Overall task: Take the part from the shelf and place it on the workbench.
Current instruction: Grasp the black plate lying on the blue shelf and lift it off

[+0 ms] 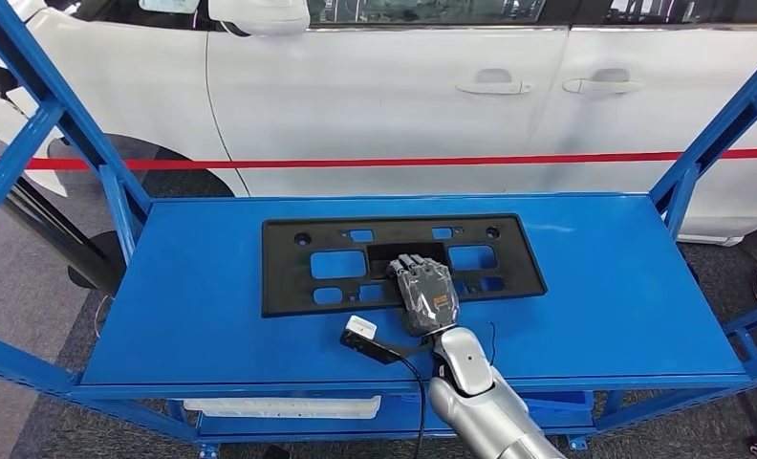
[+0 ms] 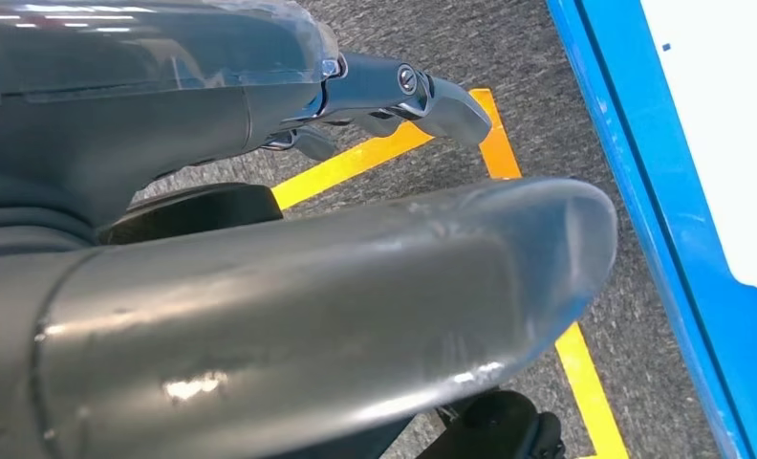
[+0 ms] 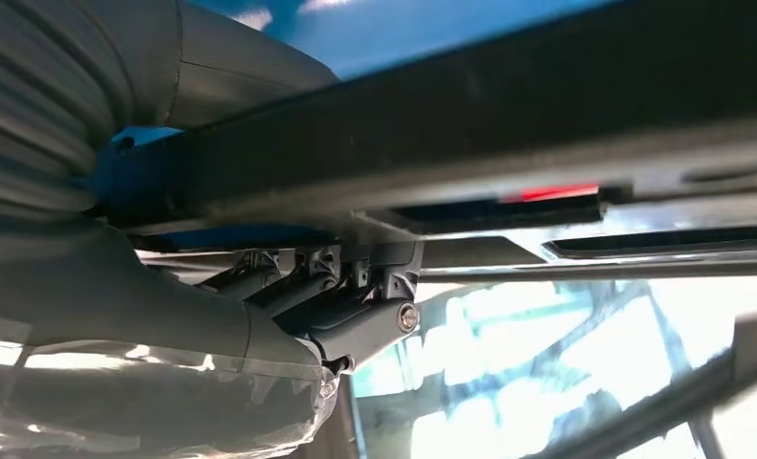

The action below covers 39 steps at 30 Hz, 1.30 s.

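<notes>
Black part (image 1: 400, 260) held up off the shelf (image 1: 193, 316), nearer the back edge. Right hand (image 1: 425, 294) gripping its front middle, fingers (image 3: 356, 296) closed on its edge. Left hand (image 2: 260, 239) hanging over floor, holding nothing.

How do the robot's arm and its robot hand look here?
The right arm is smooth silver metal. Its robot hand is dark grey, wrapped in clear plastic film, with a small orange label. A black cable runs beside the wrist to a small white-tipped unit.
</notes>
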Each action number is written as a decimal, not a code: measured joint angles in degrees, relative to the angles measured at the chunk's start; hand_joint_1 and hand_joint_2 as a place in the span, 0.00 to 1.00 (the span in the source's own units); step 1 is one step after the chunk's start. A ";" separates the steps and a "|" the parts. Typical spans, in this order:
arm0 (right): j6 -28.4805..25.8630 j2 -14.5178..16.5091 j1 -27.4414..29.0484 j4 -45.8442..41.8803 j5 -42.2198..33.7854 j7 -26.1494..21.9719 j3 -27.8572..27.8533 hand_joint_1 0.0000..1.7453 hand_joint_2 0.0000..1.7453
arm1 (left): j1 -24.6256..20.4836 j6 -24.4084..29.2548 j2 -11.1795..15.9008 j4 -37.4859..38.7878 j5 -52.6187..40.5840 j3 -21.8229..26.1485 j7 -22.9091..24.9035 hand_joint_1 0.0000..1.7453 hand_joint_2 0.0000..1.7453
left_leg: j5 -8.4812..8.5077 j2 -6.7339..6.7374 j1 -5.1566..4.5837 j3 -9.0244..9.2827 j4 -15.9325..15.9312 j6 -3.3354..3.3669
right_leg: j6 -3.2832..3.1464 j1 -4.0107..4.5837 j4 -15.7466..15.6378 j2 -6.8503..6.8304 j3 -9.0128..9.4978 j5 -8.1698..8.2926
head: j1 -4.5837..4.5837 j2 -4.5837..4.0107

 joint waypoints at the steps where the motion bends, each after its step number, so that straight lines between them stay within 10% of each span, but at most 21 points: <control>1: 0.77 -0.37 -0.07 -1.91 -3.11 -1.17 -0.28 1.00 1.00 | 0.01 0.02 0.00 0.00 0.22 0.00 -0.22 0.00 0.00 | 0.00 0.00 0.00 -0.03 0.00 0.00 | 0.01 -0.01 0.00 0.00 -0.03 0.01 | -0.01 0.01; 8: 9.40 -3.94 -4.84 -16.60 -29.30 -8.48 -2.86 1.00 1.00 | 0.11 0.27 0.00 0.00 1.59 0.02 -1.65 0.00 0.00 | 0.03 0.01 -0.03 -0.17 0.03 0.01 | 0.06 -0.04 0.01 0.02 -0.18 0.06 | 0.01 0.00; 12: 13.97 -5.86 -6.67 -22.75 -43.72 -12.97 -3.56 1.00 1.00 | 0.15 0.38 0.00 0.00 2.76 0.11 -3.59 0.00 1.00 | 0.04 -0.01 -0.04 -0.32 0.06 0.03 | 0.06 -0.06 0.03 -0.01 -0.33 0.06 | -0.01 0.01; 18: 25.94 -10.82 -11.86 -35.02 -68.16 -14.50 -6.02 1.00 1.00 | -0.03 -0.28 -0.02 0.00 4.57 0.39 -12.04 0.00 1.00 | 0.06 -0.05 -0.05 -0.47 0.08 0.05 | 0.07 -0.06 0.03 -0.06 -0.46 0.05 | 0.01 0.01; 31: 28.08 -15.15 -13.09 -44.83 -72.35 -16.15 -7.64 1.00 1.00 | -0.50 -4.17 -0.34 -0.34 8.65 -0.03 -16.17 0.00 1.00 | 0.06 -0.05 -0.04 -0.45 0.07 0.06 | 0.07 -0.05 0.03 -0.06 -0.47 0.05 | -0.01 0.01; 39: 32.38 -16.67 -7.77 -52.54 -75.11 -18.50 -8.12 1.00 1.00 | 0.03 -7.34 -0.67 -2.91 26.13 -10.78 -16.65 0.00 1.00 | 0.04 -0.06 -0.03 -0.48 0.07 0.06 | 0.07 -0.04 0.02 -0.09 -0.47 0.03 | -0.01 0.00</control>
